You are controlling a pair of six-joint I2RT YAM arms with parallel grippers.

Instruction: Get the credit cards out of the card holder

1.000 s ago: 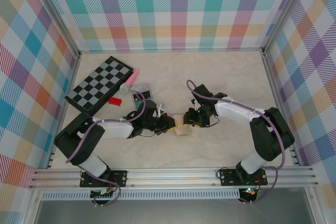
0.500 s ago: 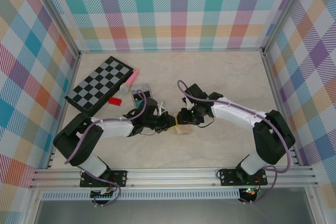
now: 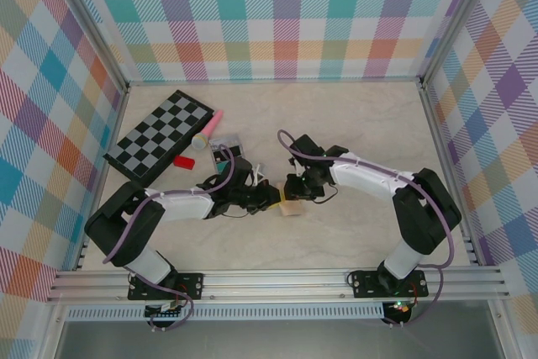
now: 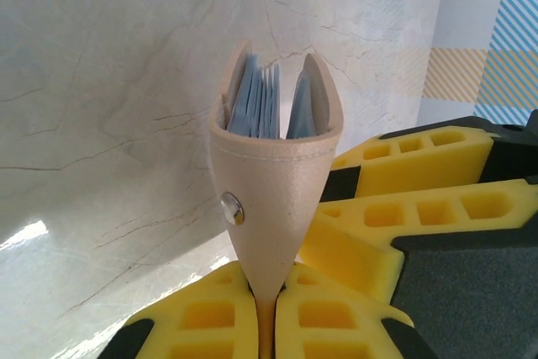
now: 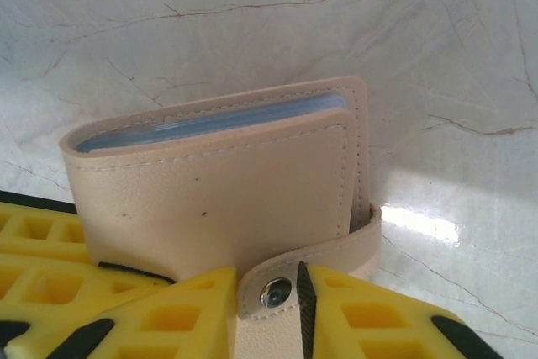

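Note:
The tan card holder (image 3: 292, 208) stands on edge just off the marble table, mid-table. My left gripper (image 3: 276, 199) is shut on its spine, and in the left wrist view the card holder (image 4: 273, 174) rises from between my yellow fingers (image 4: 210, 325) and flares open at the top. Light-blue inner panels (image 4: 256, 107) show there; the credit cards are hidden among them. My right gripper (image 3: 294, 193) meets the holder from the right. In the right wrist view the card holder (image 5: 218, 191) is folded, and my right gripper (image 5: 267, 282) is partly open around its snap strap (image 5: 353, 237).
A black-and-white chessboard (image 3: 160, 134) lies at the back left. A pink item (image 3: 212, 126), a red item (image 3: 182, 161) and a clear plastic pack (image 3: 229, 150) lie beside it. Plaid walls stand on three sides. Bare marble (image 3: 370, 124) stretches right and back.
My right gripper has moved left onto the card holder and its jaws have narrowed around the snap strap. The left gripper has kept its hold and barely moved.

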